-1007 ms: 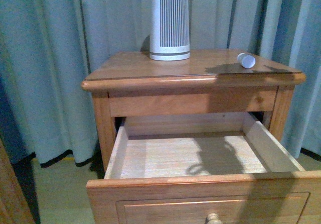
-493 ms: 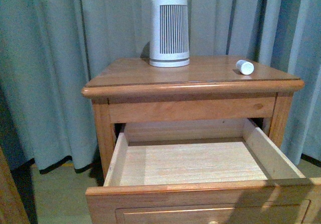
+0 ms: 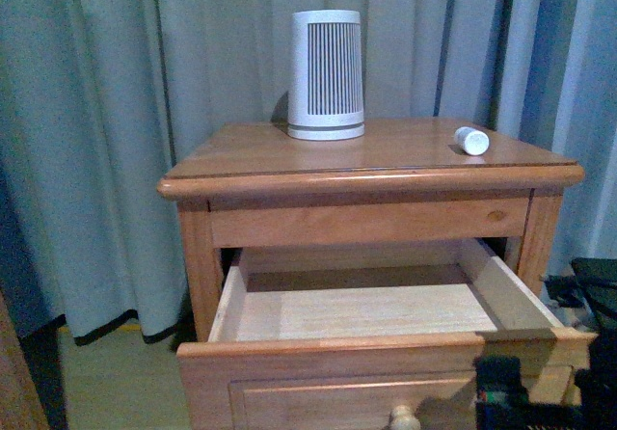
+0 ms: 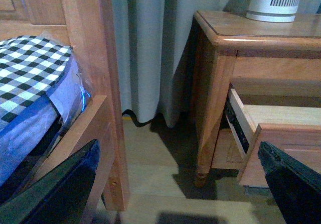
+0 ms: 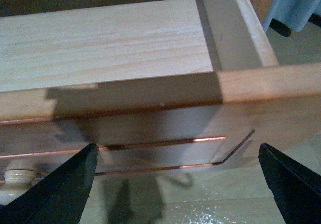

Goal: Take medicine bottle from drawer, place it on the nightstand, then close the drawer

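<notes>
The medicine bottle (image 3: 471,140), small and white, lies on its side on the right part of the nightstand (image 3: 386,155) top. The drawer (image 3: 386,345) below stands pulled out, and its pale inside shows nothing in it. My right gripper (image 5: 175,189) hovers open just in front of the drawer front (image 5: 150,128), with the round knob (image 5: 17,181) beside one finger. In the front view it shows as dark parts (image 3: 506,396) at the lower right. My left gripper (image 4: 175,189) is open over the floor, left of the nightstand (image 4: 215,83), holding nothing.
A tall white ribbed device (image 3: 327,73) stands at the back of the nightstand top. Grey-blue curtains (image 3: 96,141) hang behind. A wooden bed frame (image 4: 108,93) with a checked cloth (image 4: 30,68) stands left of the nightstand, with a strip of floor (image 4: 160,153) between.
The front view has shifted, so the nightstand sits lower in the picture. My right arm has come into view at the lower right. The bottle has stayed where it lay.
</notes>
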Motion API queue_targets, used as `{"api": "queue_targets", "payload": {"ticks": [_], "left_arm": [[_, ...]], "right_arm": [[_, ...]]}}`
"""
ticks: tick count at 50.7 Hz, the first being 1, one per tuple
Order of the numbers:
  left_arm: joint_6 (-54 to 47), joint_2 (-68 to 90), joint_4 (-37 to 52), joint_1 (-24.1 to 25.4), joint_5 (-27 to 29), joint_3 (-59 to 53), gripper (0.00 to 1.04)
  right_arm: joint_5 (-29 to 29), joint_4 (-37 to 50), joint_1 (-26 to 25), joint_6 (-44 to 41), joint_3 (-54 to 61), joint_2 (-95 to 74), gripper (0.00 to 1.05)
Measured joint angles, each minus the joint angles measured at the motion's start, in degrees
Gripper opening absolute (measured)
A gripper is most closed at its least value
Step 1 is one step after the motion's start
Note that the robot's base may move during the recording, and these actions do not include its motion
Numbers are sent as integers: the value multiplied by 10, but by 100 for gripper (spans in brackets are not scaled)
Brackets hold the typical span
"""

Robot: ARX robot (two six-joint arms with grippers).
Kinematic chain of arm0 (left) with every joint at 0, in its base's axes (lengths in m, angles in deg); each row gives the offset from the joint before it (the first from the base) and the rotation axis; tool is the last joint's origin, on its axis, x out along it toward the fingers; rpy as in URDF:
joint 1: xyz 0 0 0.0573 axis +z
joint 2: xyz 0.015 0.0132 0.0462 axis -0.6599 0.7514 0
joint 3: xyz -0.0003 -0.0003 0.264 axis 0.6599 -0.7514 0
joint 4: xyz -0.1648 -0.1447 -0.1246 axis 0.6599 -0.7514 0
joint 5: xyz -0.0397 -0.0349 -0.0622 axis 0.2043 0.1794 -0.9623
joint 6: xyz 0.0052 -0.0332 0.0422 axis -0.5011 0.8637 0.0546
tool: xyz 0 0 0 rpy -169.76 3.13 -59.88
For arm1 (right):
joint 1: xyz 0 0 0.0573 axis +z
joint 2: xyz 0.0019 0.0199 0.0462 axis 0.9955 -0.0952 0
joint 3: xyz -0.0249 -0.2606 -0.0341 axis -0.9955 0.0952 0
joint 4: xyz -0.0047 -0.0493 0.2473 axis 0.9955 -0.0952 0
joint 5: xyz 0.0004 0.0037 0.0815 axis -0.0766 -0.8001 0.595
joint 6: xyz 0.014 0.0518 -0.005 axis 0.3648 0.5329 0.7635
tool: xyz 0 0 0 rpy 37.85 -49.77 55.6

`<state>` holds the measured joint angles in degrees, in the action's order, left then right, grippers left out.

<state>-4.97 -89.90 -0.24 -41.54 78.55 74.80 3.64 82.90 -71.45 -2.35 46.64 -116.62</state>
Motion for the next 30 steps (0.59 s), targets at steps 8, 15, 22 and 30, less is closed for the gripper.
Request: {"api": "queue_targets", "payload": {"ticks": [8,15,22,30], "left_arm": [[0,0,0,0,0,0,98],[0,0,0,0,0,0,98],[0,0,0,0,0,0,98],[0,0,0,0,0,0,98]], "right_arm": [[0,-36,-21,-25,-138,-75,98],[1,-64,-37,-40,-226,-114,98],[2,-83,-51,-59,-299,-144,98],[2,-103,-61,-73,-346,-175,98]]}}
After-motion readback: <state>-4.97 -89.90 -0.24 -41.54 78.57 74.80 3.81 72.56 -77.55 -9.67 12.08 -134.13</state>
